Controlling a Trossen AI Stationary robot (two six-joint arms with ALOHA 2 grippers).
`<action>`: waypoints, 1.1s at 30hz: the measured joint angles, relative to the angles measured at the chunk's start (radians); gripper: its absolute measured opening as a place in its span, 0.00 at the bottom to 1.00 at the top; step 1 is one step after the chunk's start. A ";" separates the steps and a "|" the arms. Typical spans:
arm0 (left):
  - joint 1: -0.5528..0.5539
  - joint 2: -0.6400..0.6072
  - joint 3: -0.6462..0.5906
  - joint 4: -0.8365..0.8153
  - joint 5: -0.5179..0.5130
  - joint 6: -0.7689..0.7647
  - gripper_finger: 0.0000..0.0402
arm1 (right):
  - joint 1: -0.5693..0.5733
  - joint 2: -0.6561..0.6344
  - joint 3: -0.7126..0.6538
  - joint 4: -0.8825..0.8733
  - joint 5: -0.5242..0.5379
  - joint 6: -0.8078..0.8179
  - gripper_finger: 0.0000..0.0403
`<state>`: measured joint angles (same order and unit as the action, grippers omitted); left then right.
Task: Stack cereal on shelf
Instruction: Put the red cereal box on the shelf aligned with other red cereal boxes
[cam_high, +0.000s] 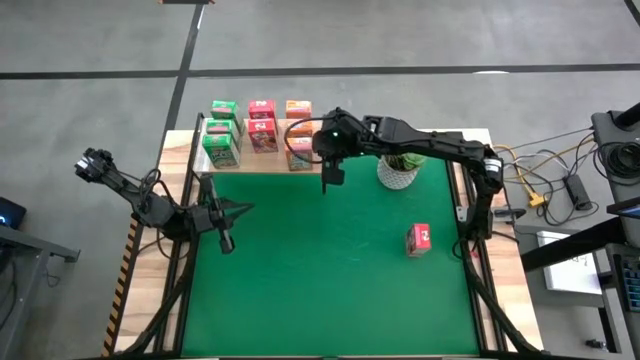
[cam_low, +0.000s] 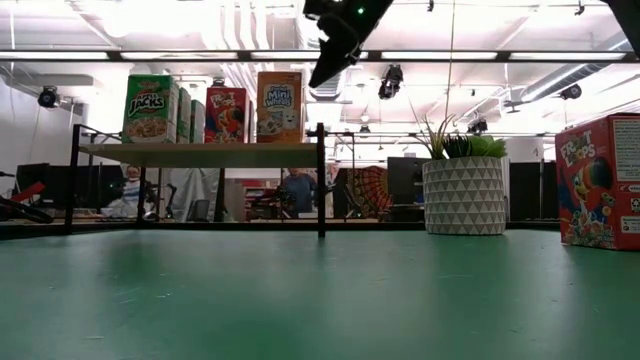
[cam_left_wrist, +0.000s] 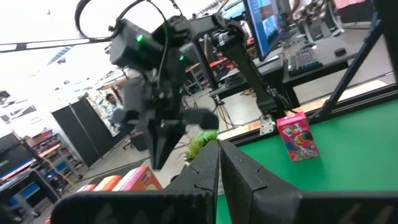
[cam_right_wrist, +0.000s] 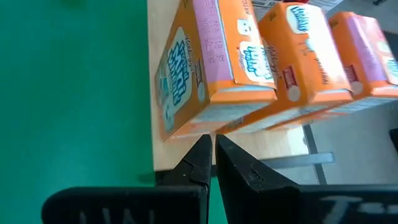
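Right hand closed, empty, raised just in front of the shelf, beside the orange boxes at its right end. Left hand closed, empty, at the table's left edge. One pink box stands upright on the table, well apart from both hands, printed front facing the low camera.

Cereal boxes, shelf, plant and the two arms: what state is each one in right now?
Green boxes: upright on the shelf, in a row.
Pink boxes on shelf: upright in a row.
Orange boxes: upright on the shelf, in a row.
Lone pink box: upright on the green mat, not yet shelved.
Shelf: standing, loaded.
Plant pot: upright.
Right gripper: jaws shut, empty, beside the orange boxes.
Left gripper: jaws shut, empty, at the mat's left edge.
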<state>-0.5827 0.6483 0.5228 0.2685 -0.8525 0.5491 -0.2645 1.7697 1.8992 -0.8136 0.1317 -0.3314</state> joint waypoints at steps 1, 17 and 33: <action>0.000 0.000 0.000 0.000 -0.006 0.000 0.00 | 0.004 -0.010 0.000 -0.010 0.000 0.007 0.03; 0.000 0.000 0.000 0.000 -0.031 -0.005 0.00 | 0.259 -0.108 -0.023 -0.335 -0.005 0.449 0.03; 0.000 0.000 -0.001 0.000 -0.030 -0.045 0.00 | 0.511 -0.249 -0.413 -0.695 -0.110 1.350 0.03</action>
<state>-0.5827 0.6483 0.5217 0.2687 -0.8822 0.5041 0.2462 1.5211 1.4866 -1.5085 0.0213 1.0188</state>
